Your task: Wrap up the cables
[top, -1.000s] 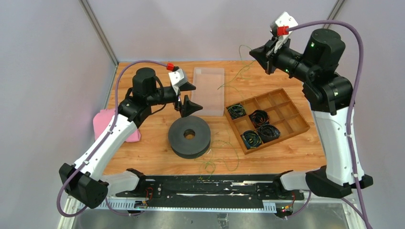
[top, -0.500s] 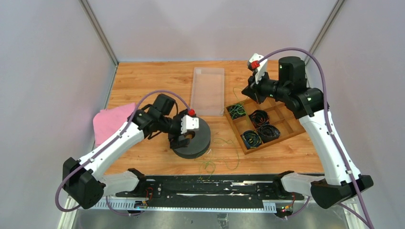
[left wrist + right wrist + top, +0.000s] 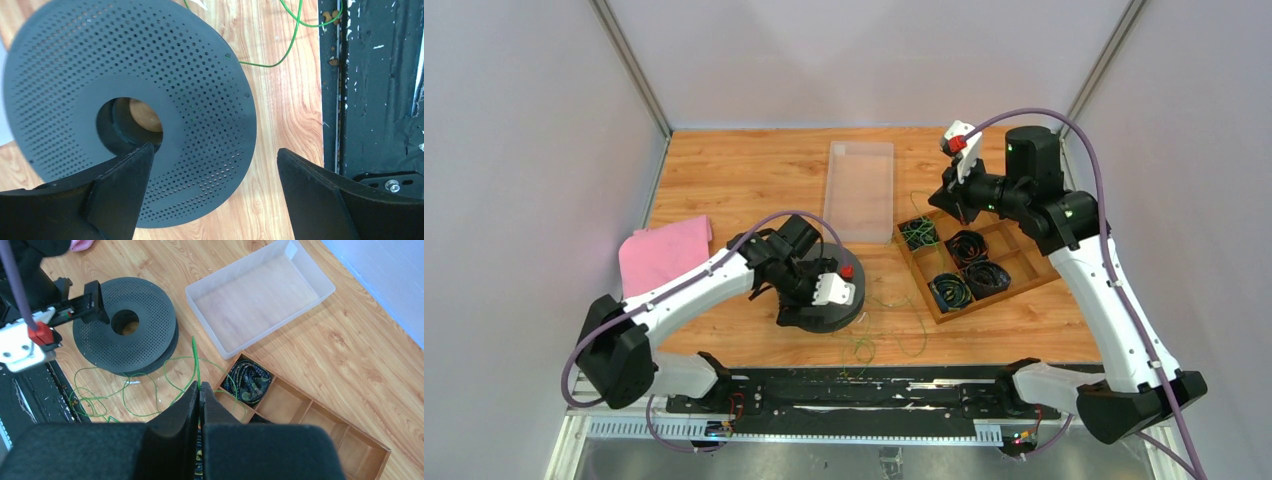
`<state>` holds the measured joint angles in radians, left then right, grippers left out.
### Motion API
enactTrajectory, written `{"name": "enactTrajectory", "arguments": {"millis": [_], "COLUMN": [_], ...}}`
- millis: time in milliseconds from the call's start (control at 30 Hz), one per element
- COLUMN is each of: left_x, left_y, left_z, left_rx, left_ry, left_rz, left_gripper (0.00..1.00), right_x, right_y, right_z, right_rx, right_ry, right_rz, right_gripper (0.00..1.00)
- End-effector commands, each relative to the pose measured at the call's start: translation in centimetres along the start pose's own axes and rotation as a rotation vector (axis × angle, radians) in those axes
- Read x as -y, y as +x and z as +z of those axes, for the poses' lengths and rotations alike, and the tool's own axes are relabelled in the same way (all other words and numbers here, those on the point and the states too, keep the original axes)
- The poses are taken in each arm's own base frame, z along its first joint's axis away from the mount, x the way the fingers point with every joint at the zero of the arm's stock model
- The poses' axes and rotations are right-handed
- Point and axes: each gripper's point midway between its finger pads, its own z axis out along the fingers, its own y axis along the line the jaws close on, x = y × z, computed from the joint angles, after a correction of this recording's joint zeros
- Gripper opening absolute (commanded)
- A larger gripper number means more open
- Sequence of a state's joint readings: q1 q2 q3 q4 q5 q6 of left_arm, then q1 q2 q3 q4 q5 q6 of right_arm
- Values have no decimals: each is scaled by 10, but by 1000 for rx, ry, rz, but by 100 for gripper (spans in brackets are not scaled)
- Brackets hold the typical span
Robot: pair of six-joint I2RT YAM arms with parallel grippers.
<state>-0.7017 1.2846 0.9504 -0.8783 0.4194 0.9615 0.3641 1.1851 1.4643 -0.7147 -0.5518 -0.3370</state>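
A thin green cable (image 3: 892, 300) lies in loose loops on the table in front of the black perforated spool (image 3: 819, 322). It rises to my right gripper (image 3: 946, 192), which is shut on it above the wooden tray's left end. The wrist view shows the cable (image 3: 194, 357) pinched at the right gripper (image 3: 199, 388). My left gripper (image 3: 809, 300) is open low over the spool (image 3: 150, 65). In its wrist view the left gripper (image 3: 215, 150) has one finger at the centre hole and the other outside the rim.
A wooden compartment tray (image 3: 1024, 262) on the right holds several dark coiled cables (image 3: 966, 246). A clear plastic box (image 3: 861, 190) stands behind the spool. A pink cloth (image 3: 662, 255) lies at the left. A black rail (image 3: 854, 395) runs along the near edge.
My left arm swung down from behind the spool and now sits low over it, jaws open. My right arm dropped from high at the back but is still well above the tray.
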Motion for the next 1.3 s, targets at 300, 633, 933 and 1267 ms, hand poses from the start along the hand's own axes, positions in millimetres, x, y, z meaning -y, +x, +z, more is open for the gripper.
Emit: {"name": "enactTrajectory", "arguments": {"millis": [300, 633, 933, 1267], "left_x": [0, -26, -18, -15], "left_y": [4, -4, 3, 12], "left_z": [27, 35, 41, 50], "left_rx": [-106, -97, -108, -141], "left_ry": [40, -87, -59, -40], "left_rz": [20, 22, 7, -30], "left_gripper": [98, 98, 98, 95], "right_x": [-7, -9, -8, -6], "right_y": [0, 0, 2, 5], "right_z": [-5, -6, -3, 0], "right_rx": [36, 40, 36, 31], "right_ry": [-17, -22, -26, -27], "right_rz": [0, 4, 8, 20], "right_gripper": [1, 1, 1, 1]}}
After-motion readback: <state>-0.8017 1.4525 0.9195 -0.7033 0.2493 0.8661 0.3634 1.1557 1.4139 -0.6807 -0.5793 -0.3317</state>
